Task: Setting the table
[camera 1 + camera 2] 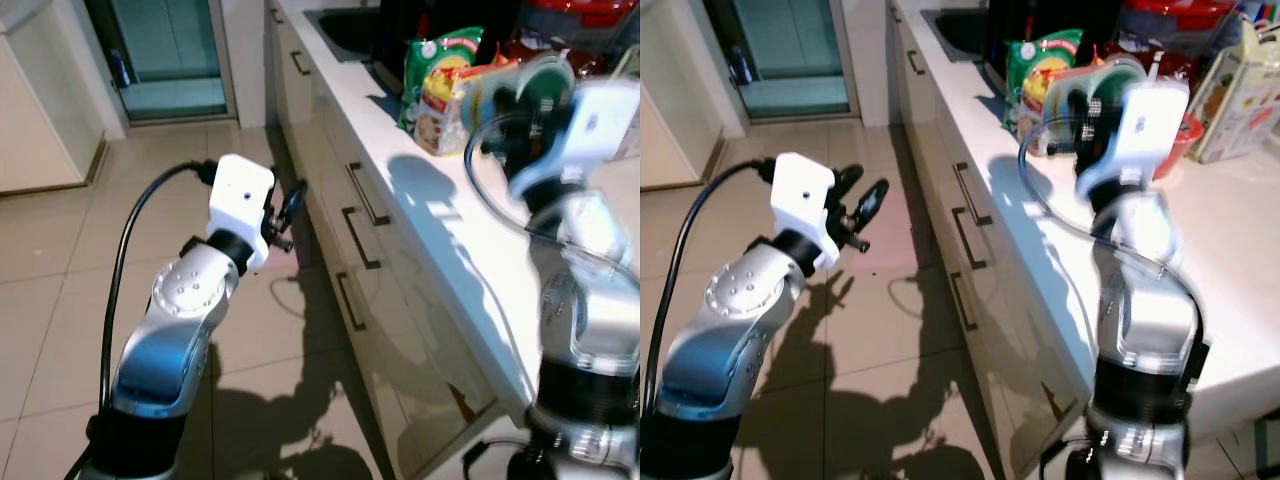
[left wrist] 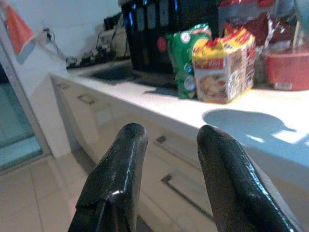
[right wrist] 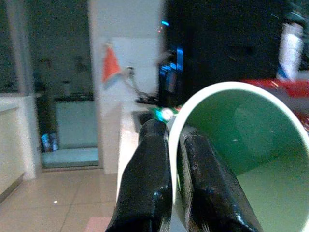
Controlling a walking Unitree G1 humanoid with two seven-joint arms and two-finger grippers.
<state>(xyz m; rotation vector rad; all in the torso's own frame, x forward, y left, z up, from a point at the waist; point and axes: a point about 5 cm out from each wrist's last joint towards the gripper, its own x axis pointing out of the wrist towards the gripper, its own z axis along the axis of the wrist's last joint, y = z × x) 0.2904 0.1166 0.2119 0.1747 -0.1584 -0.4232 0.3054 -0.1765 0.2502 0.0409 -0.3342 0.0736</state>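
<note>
A cup [image 3: 241, 140], green inside with a white rim, is tipped on its side and held above the white countertop [image 1: 440, 230]. My right gripper [image 3: 175, 145] is shut on its rim, one finger inside and one outside. In the eye views the cup [image 1: 538, 88] sits in front of the snack bags. My left gripper [image 1: 862, 200] is open and empty, out over the tiled floor beside the cabinet drawers [image 1: 360, 240].
A green snack bag [image 1: 435, 70] and a yellow-red noodle pack [image 1: 445, 115] stand on the counter. To their right are a red bowl [image 1: 1180, 135] and a carton [image 1: 1240, 95], and behind the bag and pack are a black appliance [image 2: 159, 34] and a sink [image 1: 345, 30]. A glass door [image 1: 165, 50] is far left.
</note>
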